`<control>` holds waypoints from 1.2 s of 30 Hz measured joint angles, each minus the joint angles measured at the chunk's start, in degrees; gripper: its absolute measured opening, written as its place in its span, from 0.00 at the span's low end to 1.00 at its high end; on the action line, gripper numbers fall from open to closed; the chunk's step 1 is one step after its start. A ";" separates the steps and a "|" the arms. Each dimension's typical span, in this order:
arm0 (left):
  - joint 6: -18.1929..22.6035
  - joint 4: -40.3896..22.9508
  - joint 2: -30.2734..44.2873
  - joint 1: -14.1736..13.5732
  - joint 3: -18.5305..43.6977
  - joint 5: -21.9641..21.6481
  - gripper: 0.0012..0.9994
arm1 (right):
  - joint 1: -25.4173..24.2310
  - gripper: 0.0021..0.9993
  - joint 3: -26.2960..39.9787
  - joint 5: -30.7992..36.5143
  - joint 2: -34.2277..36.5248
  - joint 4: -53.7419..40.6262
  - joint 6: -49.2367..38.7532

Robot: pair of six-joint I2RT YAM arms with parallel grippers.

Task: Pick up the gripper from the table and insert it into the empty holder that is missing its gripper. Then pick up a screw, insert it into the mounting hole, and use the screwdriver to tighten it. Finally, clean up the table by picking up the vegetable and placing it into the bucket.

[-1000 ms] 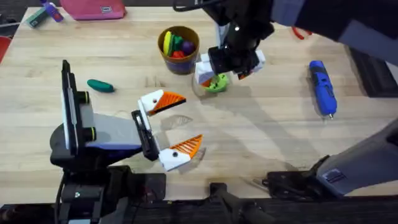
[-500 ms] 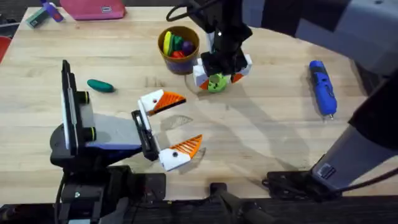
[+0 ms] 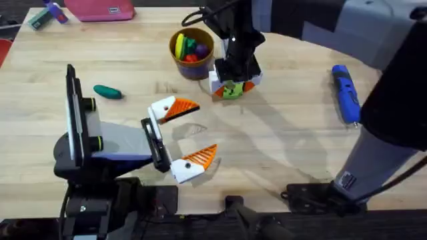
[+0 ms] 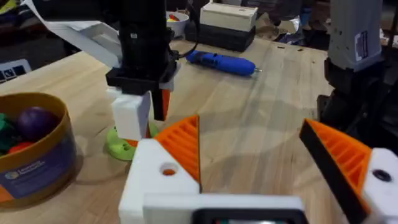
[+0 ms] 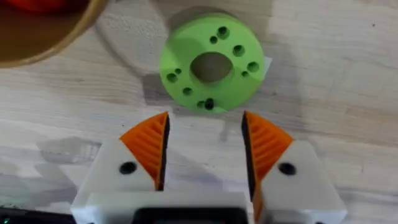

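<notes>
Right end effector (image 5: 205,149) is held just above the green disc (image 5: 211,62), fingers spread, nothing gripped. Left end effector (image 3: 180,137) is parked low over the bench (image 3: 280,147), fingers also apart and empty. Cucumber toy (image 3: 107,92) lies left of the orange bucket (image 3: 192,53); blue screwdriver (image 3: 346,93) lies far right.

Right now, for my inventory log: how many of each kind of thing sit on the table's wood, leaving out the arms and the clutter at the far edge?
Blue screwdriver: 1
Green vegetable: 1
Bucket, with toys inside: 1
Green disc: 1
Total: 4
</notes>
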 joint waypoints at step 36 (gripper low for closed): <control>0.00 0.00 0.00 0.00 0.00 -0.01 0.99 | -0.70 0.43 0.07 -0.34 2.19 2.36 0.21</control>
